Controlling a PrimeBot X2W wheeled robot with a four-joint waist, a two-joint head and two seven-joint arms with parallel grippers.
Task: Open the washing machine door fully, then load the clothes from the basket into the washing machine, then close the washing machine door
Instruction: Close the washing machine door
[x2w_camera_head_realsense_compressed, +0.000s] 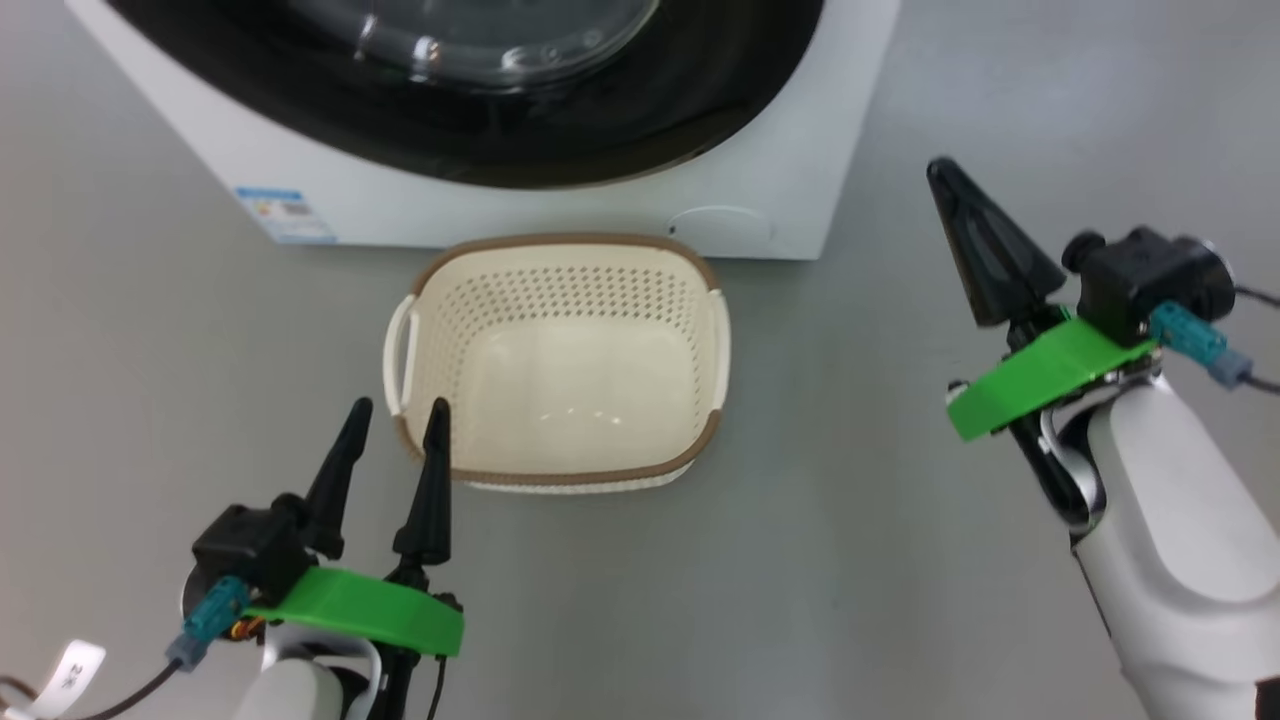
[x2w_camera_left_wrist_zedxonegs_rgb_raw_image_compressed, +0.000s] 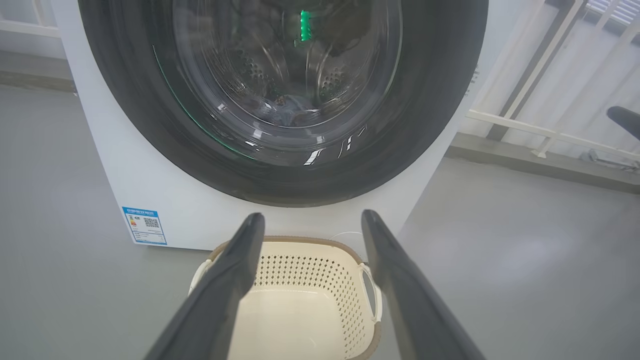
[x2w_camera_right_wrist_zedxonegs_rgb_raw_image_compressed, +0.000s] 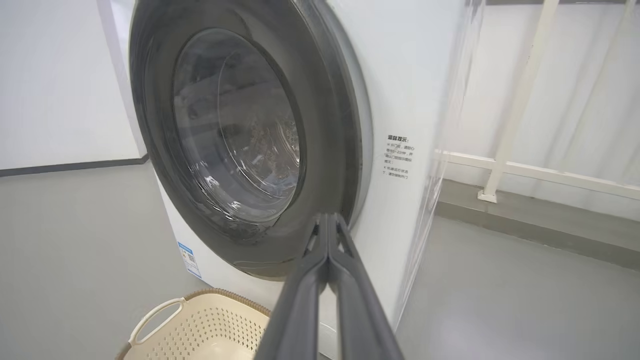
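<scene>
The white washing machine (x2w_camera_head_realsense_compressed: 560, 215) stands at the top of the head view, and its black-rimmed washing machine door (x2w_camera_left_wrist_zedxonegs_rgb_raw_image_compressed: 150, 125) lies flat against the front. Behind the door glass, a dim bluish heap of clothes (x2w_camera_left_wrist_zedxonegs_rgb_raw_image_compressed: 287, 110) rests low in the drum. The cream basket (x2w_camera_head_realsense_compressed: 570, 243) sits on the floor before the machine with nothing in it. My left gripper (x2w_camera_head_realsense_compressed: 397, 410) is open, hovering over the basket's near left corner. My right gripper (x2w_camera_head_realsense_compressed: 940, 170) is shut on nothing, raised to the right of the machine; in the right wrist view its tip (x2w_camera_right_wrist_zedxonegs_rgb_raw_image_compressed: 327, 217) points at the door's lower right rim (x2w_camera_right_wrist_zedxonegs_rgb_raw_image_compressed: 320, 125).
Grey floor spreads on both sides of the basket. A white railing (x2w_camera_right_wrist_zedxonegs_rgb_raw_image_compressed: 515, 170) and a pale wall run behind the machine's right side. A blue label (x2w_camera_head_realsense_compressed: 285, 215) marks the machine's lower left corner. The right gripper's dark tip (x2w_camera_left_wrist_zedxonegs_rgb_raw_image_compressed: 625, 120) shows at the left wrist view's right edge.
</scene>
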